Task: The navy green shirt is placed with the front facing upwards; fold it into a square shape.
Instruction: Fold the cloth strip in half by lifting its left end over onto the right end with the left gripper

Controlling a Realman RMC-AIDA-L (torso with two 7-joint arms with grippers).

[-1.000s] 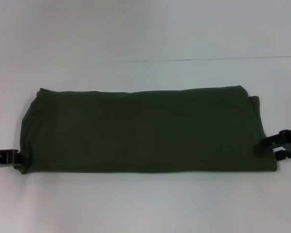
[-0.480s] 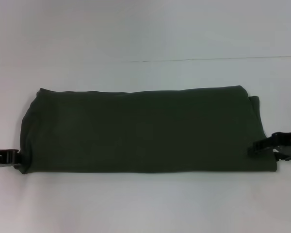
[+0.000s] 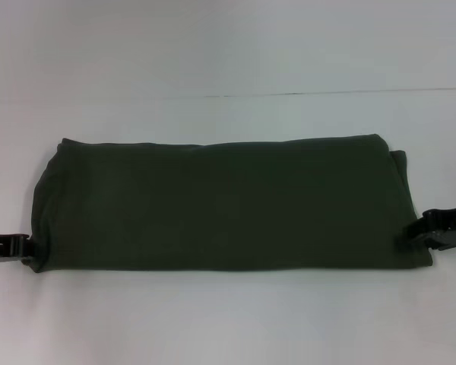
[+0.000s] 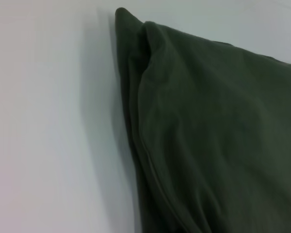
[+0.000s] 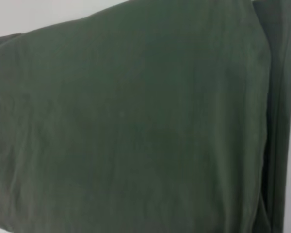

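The navy green shirt [image 3: 220, 201] lies folded into a long flat band across the white table, plain green side up, with no print showing. My left gripper [image 3: 19, 248] rests on the table at the band's near left corner, touching the cloth edge. At the near right end my right gripper [image 3: 414, 233] sits low against the shirt's edge. The left wrist view shows the layered left end of the shirt [image 4: 208, 131] on the table. Green cloth of the shirt [image 5: 136, 126] fills the right wrist view, with the stacked right-hand fold edges in sight.
The white table [image 3: 228, 319] runs on all sides of the shirt, with a thin dark seam line [image 3: 327, 93] across it behind the shirt. No other objects show.
My right gripper reached in over the shirt's right end, then drew back a little outward and dropped lower. The left gripper and the shirt have stayed still.
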